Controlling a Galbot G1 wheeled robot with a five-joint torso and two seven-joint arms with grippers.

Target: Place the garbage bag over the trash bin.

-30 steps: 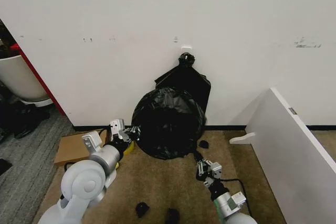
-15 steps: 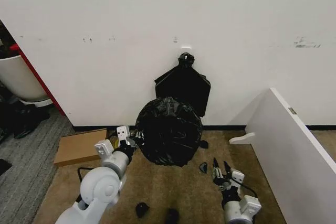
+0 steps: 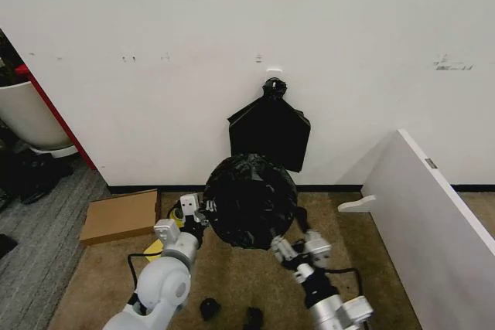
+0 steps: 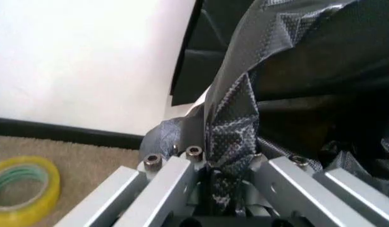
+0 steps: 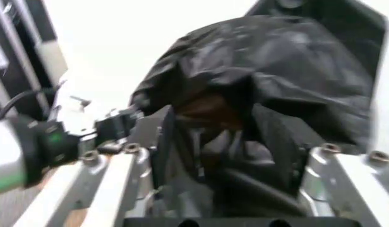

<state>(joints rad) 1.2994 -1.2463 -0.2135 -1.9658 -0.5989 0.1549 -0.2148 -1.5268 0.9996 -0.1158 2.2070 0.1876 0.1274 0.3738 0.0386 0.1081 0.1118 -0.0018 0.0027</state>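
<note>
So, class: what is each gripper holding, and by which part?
Left gripper pinches a fold of the garbage bag at its left edge. Right gripper is at its lower right; its hold cannot be told.

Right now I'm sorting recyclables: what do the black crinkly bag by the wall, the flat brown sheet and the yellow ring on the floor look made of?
The black crinkly garbage bag looks like thin plastic film: slightly shiny, finely embossed, creased where the left gripper pinches it. The flat brown sheet looks like matte cardboard. The yellow ring is probably a glossy tape roll.
</note>
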